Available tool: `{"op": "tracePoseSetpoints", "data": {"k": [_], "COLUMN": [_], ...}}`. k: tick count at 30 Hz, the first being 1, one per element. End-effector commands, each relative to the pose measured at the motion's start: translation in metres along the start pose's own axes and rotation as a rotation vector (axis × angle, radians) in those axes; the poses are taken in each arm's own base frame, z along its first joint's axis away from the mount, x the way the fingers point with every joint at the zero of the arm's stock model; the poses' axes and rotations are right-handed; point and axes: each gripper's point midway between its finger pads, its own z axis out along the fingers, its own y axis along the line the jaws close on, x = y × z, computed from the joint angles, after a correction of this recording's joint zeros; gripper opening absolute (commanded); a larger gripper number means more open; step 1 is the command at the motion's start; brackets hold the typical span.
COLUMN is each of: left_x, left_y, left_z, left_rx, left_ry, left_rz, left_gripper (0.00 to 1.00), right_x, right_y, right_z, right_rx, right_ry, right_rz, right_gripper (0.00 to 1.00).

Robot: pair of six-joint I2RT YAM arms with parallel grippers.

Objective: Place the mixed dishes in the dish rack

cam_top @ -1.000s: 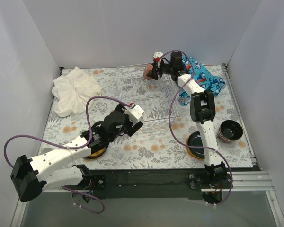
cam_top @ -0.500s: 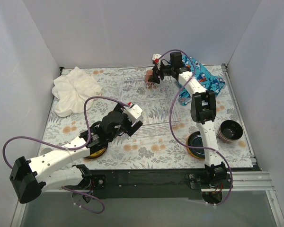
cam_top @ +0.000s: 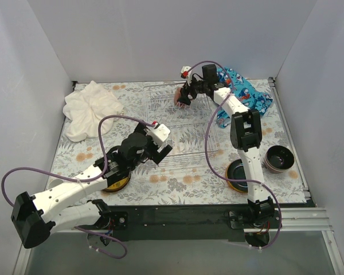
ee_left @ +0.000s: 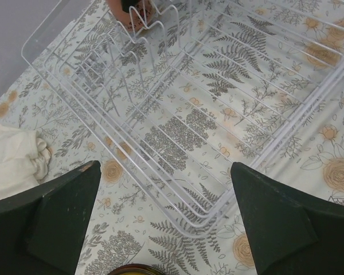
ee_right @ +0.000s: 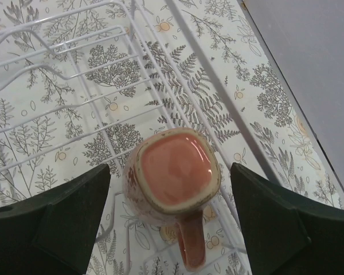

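**A:** Look at the right gripper (ee_right: 169, 169). Its fingers (ee_right: 51, 229) are spread as wide as they go and they clasp nothing. The pink mug (ee_right: 173, 176) sits squarely between them, clear of both.

**B:** And the mug's upside down, base up, handle pointing back at the wrist. It's inside the rack (cam_top: 178, 123), at the rack's far end, not far from the table's (cam_top: 183, 180) far edge.

**A:** Over on the other side, the left gripper (ee_left: 163, 172) is gaping just as wide and is empty too, touching nothing. It hangs over the rack's near rim, with bare wire and fern print showing below.

**B:** Other dishes are outside the rack. There's a dark bowl (cam_top: 279, 157) by the right edge and a plate (cam_top: 235, 172) partly hidden under the right arm. Another plate (cam_top: 116, 184) peeks out under the left arm.
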Motion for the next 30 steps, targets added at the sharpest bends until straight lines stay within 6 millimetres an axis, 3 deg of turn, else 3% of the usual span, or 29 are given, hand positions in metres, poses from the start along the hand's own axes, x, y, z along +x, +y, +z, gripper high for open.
{"op": "tracePoseSetpoints", "data": {"k": [1,2,3,5,7,8,10,11,12,13,14,15,16,17,19,20,22,23,26,30], "left_x": [-0.035,-0.033,-0.031,-0.042,-0.041,-0.046,-0.037,-0.042,-0.024,-0.019,-0.016,0.004,0.01,0.021,0.039,0.049,0.072,0.081,0.113,0.135], "left_y": [0.029,0.033,0.047,0.062,0.079,0.086,0.099,0.104,0.109,0.113,0.115,0.122,0.126,0.136,0.135,0.136,0.131,0.132,0.127,0.136], "left_z": [0.002,0.008,0.01,0.011,0.01,0.007,-0.001,-0.006,-0.016,-0.022,-0.03,-0.046,-0.055,-0.066,-0.094,-0.105,-0.129,-0.138,-0.166,-0.188], "left_rx": [-0.076,-0.082,-0.107,-0.114,-0.143,-0.156,-0.178,-0.175,-0.179,-0.182,-0.163,-0.169,-0.184,-0.207,-0.187,-0.192,-0.18,-0.187,-0.174,-0.174], "left_ry": [-0.025,0.003,0.02,0.008,0.023,0.018,0.066,0.068,0.146,0.179,0.2,0.283,0.316,0.356,0.452,0.501,0.639,0.69,0.874,0.959], "left_rz": [-0.041,-0.049,-0.068,-0.094,-0.099,-0.094,-0.097,-0.103,-0.105,-0.106,-0.101,-0.081,-0.079,-0.089,-0.084,-0.092,-0.099,-0.116,-0.168,-0.19], "left_gripper": [0.98,0.98,0.98,0.98,0.98,0.98,0.98,0.98,0.98,0.98,0.97,0.97,0.95,0.94,0.91,0.87,0.84,0.82,0.8,0.81], "right_x": [-0.072,-0.07,-0.086,-0.086,-0.108,-0.106,-0.127,-0.141,-0.136,-0.137,-0.153,-0.139,-0.14,-0.155,-0.14,-0.148,-0.14,-0.146,-0.149,-0.146], "right_y": [-0.006,-0.005,-0.004,0.001,0.006,0.012,0.02,0.027,0.035,0.042,0.054,0.066,0.074,0.086,0.108,0.119,0.134,0.143,0.158,0.174], "right_z": [-0.035,-0.039,-0.049,-0.059,-0.077,-0.079,-0.095,-0.107,-0.109,-0.113,-0.127,-0.127,-0.132,-0.146,-0.15,-0.16,-0.164,-0.171,-0.176,-0.174], "right_rx": [0.073,0.077,0.087,0.09,0.103,0.095,0.102,0.105,0.092,0.082,0.077,0.058,0.049,0.044,0.012,0.009,-0.005,-0.007,-0.021,-0.037], "right_ry": [-0.075,-0.068,-0.083,-0.074,-0.097,-0.092,-0.114,-0.131,-0.122,-0.12,-0.143,-0.122,-0.123,-0.146,-0.125,-0.137,-0.118,-0.118,-0.1,-0.025], "right_rz": [-0.044,-0.032,-0.045,-0.033,-0.051,-0.031,-0.038,-0.036,-0.01,0.012,0.005,0.061,0.075,0.063,0.123,0.122,0.177,0.19,0.26,0.364], "right_gripper": [0.98,0.98,0.98,0.98,0.98,0.98,0.98,0.98,0.98,0.98,0.98,0.98,0.98,0.98,0.98,0.98,0.98,0.98,0.98,0.98]}}
